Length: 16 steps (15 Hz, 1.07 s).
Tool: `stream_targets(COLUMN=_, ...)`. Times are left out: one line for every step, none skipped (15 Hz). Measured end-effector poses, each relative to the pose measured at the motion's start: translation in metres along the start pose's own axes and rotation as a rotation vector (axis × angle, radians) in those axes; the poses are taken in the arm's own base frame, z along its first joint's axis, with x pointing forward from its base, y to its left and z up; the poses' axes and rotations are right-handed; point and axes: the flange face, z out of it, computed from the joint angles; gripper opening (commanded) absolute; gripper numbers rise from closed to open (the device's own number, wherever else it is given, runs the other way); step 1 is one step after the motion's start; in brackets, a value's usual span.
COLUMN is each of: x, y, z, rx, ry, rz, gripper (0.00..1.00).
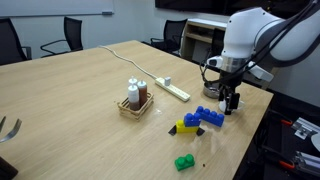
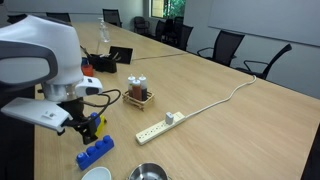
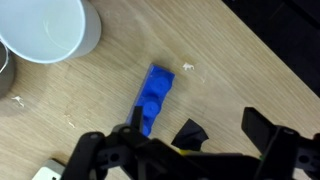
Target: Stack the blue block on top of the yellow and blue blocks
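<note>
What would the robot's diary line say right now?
gripper: open, low over table | blue block: lying on table, not held | yellow and blue blocks: nothing on top

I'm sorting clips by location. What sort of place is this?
Most likely an office meeting room: a long wooden conference table, black swivel chairs set around it, and a white power strip with its cable running across the tabletop.
</note>
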Motion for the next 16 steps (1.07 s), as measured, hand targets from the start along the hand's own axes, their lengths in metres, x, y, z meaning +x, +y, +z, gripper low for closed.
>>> stream_targets(x=0.001, y=0.002, z=0.01, rx=-0.015, ry=-0.005, rz=-0.001, gripper=1.0)
stream_targets(x=0.003, y=0.003, z=0.019, rx=-0.033, ry=-0.009, rz=-0.001, gripper=1.0)
stream_targets(x=0.005, y=0.005, z=0.026, rx=-0.05, ry=-0.012, rz=-0.001, gripper=1.0)
stream_targets(x=0.008, y=0.006, z=0.031, rx=-0.064, ry=-0.011, rz=0.002, gripper=1.0)
stream_targets(x=0.011, y=0.008, z=0.036, rx=-0.075, ry=-0.01, rz=0.005, gripper=1.0)
stream_targets(x=0.015, y=0.009, z=0.039, rx=-0.087, ry=-0.004, rz=0.005, gripper=1.0)
stream_targets(x=0.02, y=0.01, z=0.042, rx=-0.095, ry=0.001, rz=0.007, gripper=1.0)
stream_targets(x=0.024, y=0.011, z=0.045, rx=-0.098, ry=0.004, rz=0.01, gripper=1.0)
stream_targets(x=0.028, y=0.012, z=0.047, rx=-0.1, ry=0.005, rz=0.014, gripper=1.0)
stream_targets(x=0.03, y=0.014, z=0.05, rx=-0.1, ry=0.004, rz=0.019, gripper=1.0)
stream_targets(x=0.033, y=0.015, z=0.053, rx=-0.101, ry=0.001, rz=0.026, gripper=1.0)
stream_targets(x=0.035, y=0.017, z=0.057, rx=-0.106, ry=-0.002, rz=0.036, gripper=1.0)
stream_targets(x=0.036, y=0.02, z=0.06, rx=-0.113, ry=-0.002, rz=0.05, gripper=1.0)
stream_targets(x=0.036, y=0.023, z=0.063, rx=-0.119, ry=-0.001, rz=0.066, gripper=1.0)
stream_targets(x=0.036, y=0.025, z=0.066, rx=-0.122, ry=0.0, rz=0.088, gripper=1.0)
stream_targets(x=0.036, y=0.028, z=0.068, rx=-0.122, ry=0.001, rz=0.108, gripper=1.0)
